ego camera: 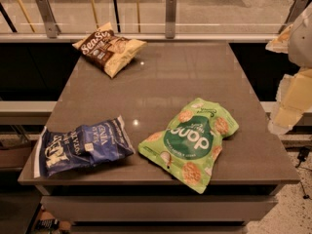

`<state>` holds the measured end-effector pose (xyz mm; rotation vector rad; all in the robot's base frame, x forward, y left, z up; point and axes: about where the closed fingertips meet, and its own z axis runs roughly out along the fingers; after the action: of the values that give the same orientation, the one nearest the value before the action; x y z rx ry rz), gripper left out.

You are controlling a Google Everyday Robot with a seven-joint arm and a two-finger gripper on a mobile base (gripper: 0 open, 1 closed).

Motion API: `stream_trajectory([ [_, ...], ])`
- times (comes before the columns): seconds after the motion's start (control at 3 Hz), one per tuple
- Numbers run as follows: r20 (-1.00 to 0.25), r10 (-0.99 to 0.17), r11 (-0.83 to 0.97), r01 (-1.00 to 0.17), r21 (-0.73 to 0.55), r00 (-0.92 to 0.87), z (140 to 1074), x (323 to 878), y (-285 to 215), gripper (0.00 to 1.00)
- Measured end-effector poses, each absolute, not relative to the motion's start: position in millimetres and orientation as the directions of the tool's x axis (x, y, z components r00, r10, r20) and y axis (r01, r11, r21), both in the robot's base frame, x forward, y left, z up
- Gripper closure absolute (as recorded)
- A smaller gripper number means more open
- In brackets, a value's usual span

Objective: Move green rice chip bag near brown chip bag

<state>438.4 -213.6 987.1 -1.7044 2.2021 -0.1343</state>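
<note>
The green rice chip bag lies flat at the front right of the grey table, with a dark green centre patch and round rice-cake pictures. The brown chip bag lies at the table's far left corner, brown and cream-yellow with white script. My gripper shows as a pale cream shape at the right edge of the view. It is beyond the table's right side, apart from the green bag and higher than it.
A dark blue chip bag lies at the front left of the table, partly over the left edge. A glass railing with metal posts runs behind the table. Dark gaps flank the table on both sides.
</note>
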Motion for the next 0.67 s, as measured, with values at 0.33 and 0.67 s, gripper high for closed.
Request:
stream_trajectory([
  [0.33,-0.217,-0.953,0.271,-0.919,-0.286,-0.214,987.2,438.4,-213.6,0.0],
  [0.67,-0.226,-0.961,0.222,-0.931,-0.289,-0.159,990.2,438.6,-210.6,0.0],
])
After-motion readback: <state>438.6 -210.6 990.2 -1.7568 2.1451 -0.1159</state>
